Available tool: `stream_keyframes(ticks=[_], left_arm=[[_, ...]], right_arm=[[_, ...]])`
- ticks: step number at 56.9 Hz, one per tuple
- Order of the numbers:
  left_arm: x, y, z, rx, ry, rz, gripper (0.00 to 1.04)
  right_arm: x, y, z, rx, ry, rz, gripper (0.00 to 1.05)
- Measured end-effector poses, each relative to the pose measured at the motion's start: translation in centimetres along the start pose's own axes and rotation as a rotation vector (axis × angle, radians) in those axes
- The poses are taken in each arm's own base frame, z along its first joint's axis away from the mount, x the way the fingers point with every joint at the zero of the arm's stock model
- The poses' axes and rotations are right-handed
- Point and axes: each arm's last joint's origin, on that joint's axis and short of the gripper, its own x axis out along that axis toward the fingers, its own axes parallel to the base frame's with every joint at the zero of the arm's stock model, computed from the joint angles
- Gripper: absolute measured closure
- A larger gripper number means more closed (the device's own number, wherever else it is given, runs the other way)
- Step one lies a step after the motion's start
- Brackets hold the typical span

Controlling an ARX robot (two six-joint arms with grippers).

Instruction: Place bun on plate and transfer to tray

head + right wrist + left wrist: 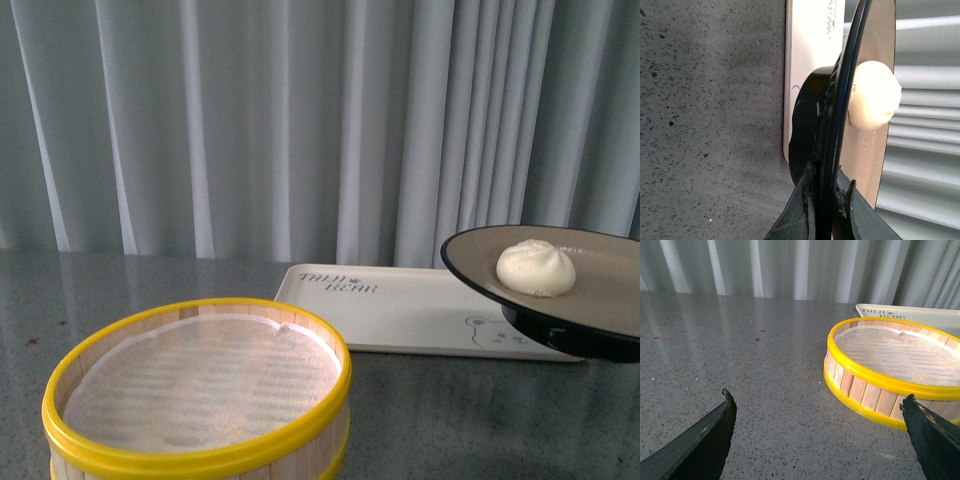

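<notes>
The cream-white bun (537, 268) rests on the tan plate (470, 272) with its black rim, which hangs in the air at the right, slightly tilted, over the near right end of the white tray (400, 310). In the right wrist view my right gripper (827, 195) is shut on the plate's (836, 115) black rim, with the bun (875, 95) on the tan face and the tray (810, 50) beyond. My left gripper (819, 397) stands open and empty over the grey tabletop, beside the steamer basket. Neither arm shows in the front view.
A yellow-rimmed wooden steamer basket (200, 400) with a white liner and nothing in it stands at the front left, also seen as the steamer basket (890, 385) in the left wrist view. The tray (920, 315) lies just behind it. A grey curtain closes off the back of the speckled table (450, 420).
</notes>
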Motion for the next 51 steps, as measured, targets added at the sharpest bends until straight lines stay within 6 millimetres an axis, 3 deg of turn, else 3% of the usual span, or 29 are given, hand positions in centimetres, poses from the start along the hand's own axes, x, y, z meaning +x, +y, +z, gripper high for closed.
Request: stream_keyframes(ticks=[21, 51], left_arm=[[0.0, 0.0, 0.0, 0.0, 0.0, 0.0, 0.07], [0.0, 0.0, 0.0, 0.0, 0.0, 0.0, 0.07]], right_arm=[[5.2, -4.5, -3.0, -0.04, -0.019, 0.075, 1.02], [12.0, -5.3, -4.8, -0.054, -0.025, 0.141, 1.02]])
